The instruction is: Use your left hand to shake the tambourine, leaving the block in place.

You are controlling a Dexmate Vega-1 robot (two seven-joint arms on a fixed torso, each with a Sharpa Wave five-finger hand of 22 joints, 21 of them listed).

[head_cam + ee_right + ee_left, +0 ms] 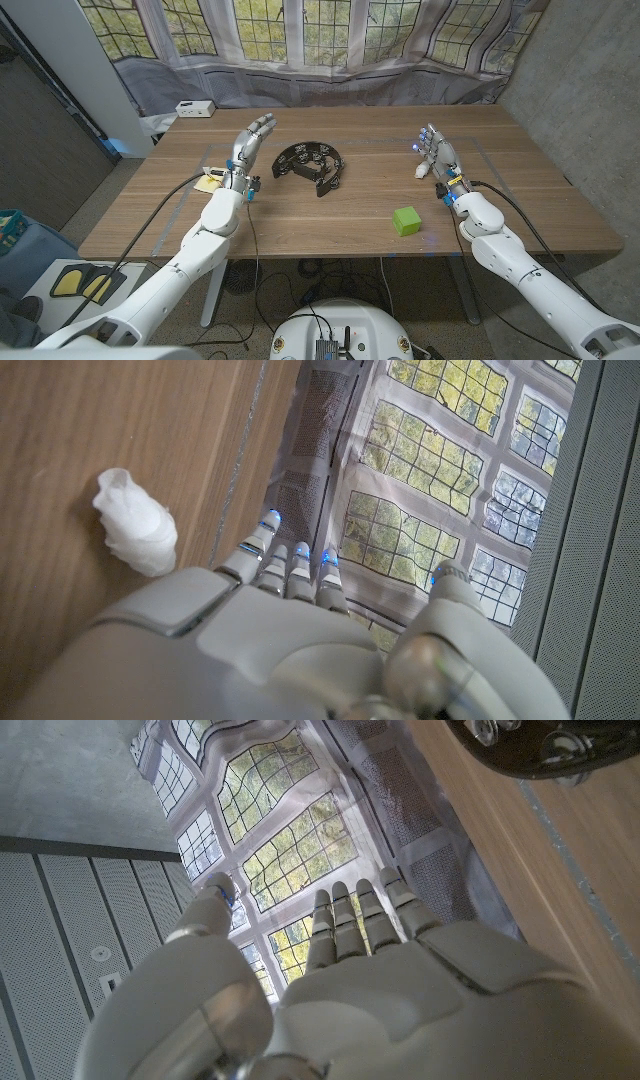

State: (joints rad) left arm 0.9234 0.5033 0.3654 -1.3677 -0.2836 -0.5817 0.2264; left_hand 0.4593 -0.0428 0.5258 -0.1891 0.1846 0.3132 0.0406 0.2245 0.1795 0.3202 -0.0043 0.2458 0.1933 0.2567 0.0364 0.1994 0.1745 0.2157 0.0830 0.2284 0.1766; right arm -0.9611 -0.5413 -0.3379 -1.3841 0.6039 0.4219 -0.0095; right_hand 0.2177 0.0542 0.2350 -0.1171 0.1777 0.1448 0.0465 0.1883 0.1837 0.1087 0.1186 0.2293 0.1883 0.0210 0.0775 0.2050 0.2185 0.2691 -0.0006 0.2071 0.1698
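Head view shows the left hand [250, 143] empty with fingers spread, just beside the black tambourine [311, 165] lying mid-tabletop [300, 225], so the reach-to-grasp step is in hand. Next it likely must swing over and grip the rim, avoiding the green block [405, 220]; the right hand [436, 156] waits empty, fingers apart.

Left side: the open left hand [250, 145] stood just beside the black crescent-shaped tambourine [311, 165], bare wooden worktop [300, 215] between them.
Middle: the small green cube block [406, 220] sat well apart from the tambourine.
Right side: the right hand [436, 155] stood beyond the block.
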